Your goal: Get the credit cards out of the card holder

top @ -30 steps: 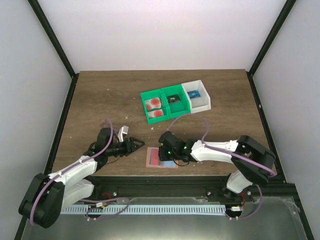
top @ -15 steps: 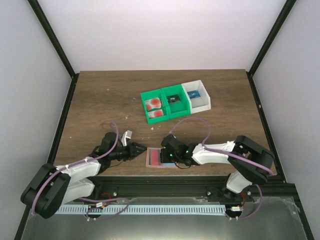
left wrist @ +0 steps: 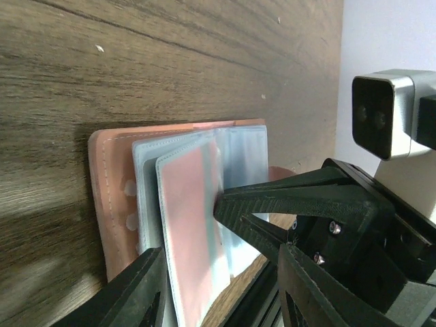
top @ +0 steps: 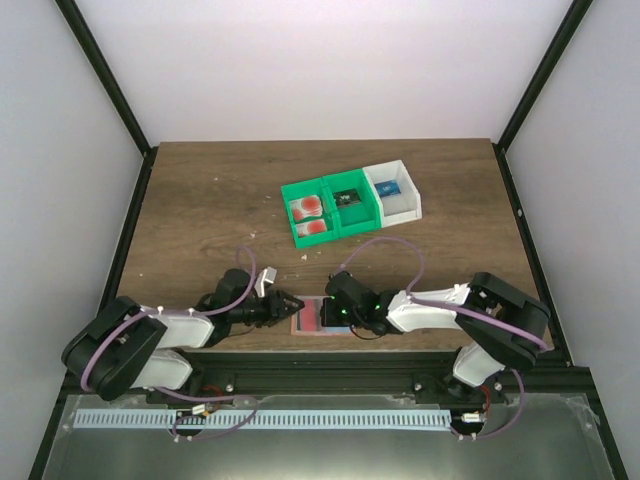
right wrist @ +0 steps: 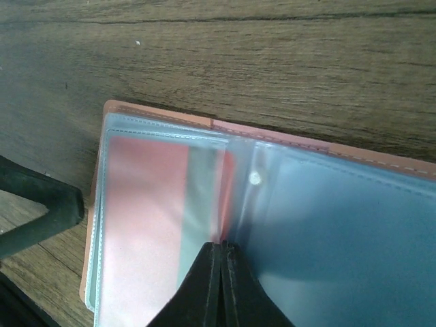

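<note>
Desk [top: 200,200] is seen from above. One card holder [top: 318,316] lies open at the lower centre of the frame, near the desk's front edge, between the left fingers [top: 287,302] and the right fingers [top: 335,312]. Two credit cards [top: 309,208] are counted in the left compartment of the green bin [top: 345,232] in the upper middle, and one white bin [top: 405,205] adjoins it.

In the left wrist view, the holder's salmon rim and clear pocket leaves fill the centre-left. The left fingers [left wrist: 139,289] are spread apart at the bottom of the frame and nothing is grasped.

In the right wrist view, the right fingers [right wrist: 221,269] are clenched together at the edge of a clear leaf, over what appears to be one pink card [right wrist: 146,204]. Whether the leaf is nipped cannot be told.

The cards are judged light, thin, stiff and slick, and the leaves soft and floppy. A card is best taken by its exposed edge at the pocket mouth while the light holder is pinned down.
</note>
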Robot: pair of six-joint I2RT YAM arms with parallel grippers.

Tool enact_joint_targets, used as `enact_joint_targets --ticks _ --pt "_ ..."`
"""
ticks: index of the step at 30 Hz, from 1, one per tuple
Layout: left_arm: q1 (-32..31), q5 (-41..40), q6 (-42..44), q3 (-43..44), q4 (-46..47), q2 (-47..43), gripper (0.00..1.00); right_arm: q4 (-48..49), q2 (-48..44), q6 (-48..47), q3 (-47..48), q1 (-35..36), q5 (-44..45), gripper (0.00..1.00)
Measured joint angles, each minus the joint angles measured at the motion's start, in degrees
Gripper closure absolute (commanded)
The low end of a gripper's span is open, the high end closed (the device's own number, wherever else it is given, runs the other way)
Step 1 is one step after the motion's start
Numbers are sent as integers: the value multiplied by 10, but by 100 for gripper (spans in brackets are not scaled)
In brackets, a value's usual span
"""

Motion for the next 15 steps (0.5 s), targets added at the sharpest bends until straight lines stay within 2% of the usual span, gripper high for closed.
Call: enact_joint_targets --ticks 15 --pt "-7 -3 0 0 28 46 52 11 1 0 -4 0 -3 100"
